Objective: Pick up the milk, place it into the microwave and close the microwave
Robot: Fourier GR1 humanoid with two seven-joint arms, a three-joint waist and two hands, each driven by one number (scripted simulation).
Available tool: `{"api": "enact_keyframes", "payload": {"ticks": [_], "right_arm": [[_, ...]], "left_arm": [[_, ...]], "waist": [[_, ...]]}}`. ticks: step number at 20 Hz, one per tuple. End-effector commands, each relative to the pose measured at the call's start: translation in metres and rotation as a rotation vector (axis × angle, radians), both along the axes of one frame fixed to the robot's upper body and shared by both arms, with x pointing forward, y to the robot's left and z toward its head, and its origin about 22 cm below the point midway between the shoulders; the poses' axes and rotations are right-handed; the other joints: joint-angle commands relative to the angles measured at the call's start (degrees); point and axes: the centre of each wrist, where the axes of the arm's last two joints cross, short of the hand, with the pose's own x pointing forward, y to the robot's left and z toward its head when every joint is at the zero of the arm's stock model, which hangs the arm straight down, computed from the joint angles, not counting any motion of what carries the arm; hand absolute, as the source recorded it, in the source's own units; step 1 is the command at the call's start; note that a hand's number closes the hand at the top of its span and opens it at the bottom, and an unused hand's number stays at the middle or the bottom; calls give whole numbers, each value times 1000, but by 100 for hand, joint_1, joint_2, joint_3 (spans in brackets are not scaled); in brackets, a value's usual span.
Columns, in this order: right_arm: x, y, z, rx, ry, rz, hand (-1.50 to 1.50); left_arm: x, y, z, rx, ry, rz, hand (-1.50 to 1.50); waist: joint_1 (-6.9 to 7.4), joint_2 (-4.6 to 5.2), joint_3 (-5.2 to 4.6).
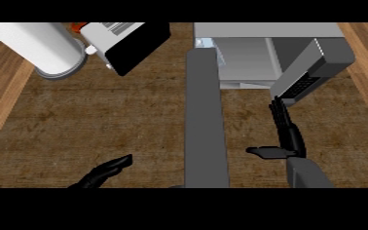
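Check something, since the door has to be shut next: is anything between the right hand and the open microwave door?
Nothing visible. Only bare counter lies between the right hand and the open microwave door, which juts toward the robot just left of that hand.

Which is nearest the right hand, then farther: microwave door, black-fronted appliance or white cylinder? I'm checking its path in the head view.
From the right hand:
1. Microwave door, open, just to its left.
2. Black-fronted appliance, upper left of the counter.
3. White cylinder, far upper-left corner.
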Motion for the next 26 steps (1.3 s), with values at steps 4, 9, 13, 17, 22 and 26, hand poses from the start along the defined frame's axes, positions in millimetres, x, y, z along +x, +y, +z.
{"api": "enact_keyframes", "payload": {"ticks": [4,9,13,17,22,26], "right_arm": [[-49,-36,-13,90,-66,29,-150],[-77,-34,-17,110,-82,39,-150],[-107,-47,-17,95,-80,14,-150],[-103,-62,-6,77,-104,14,-150],[-119,-73,10,83,-112,22,-150],[-136,-82,20,89,-137,33,-150]], "left_arm": [[27,-21,-11,33,-3,-51,150],[42,-49,-8,76,29,-123,150],[57,-36,-4,92,42,-219,150],[88,-68,-21,186,107,-345,150],[86,-102,-47,224,159,-464,150],[105,-129,-45,303,56,-451,150]], "waist": [[-39,-1,-1],[-131,-15,-3],[-57,-1,-1],[-98,25,5],[-118,7,-6],[-159,14,-3]]}}
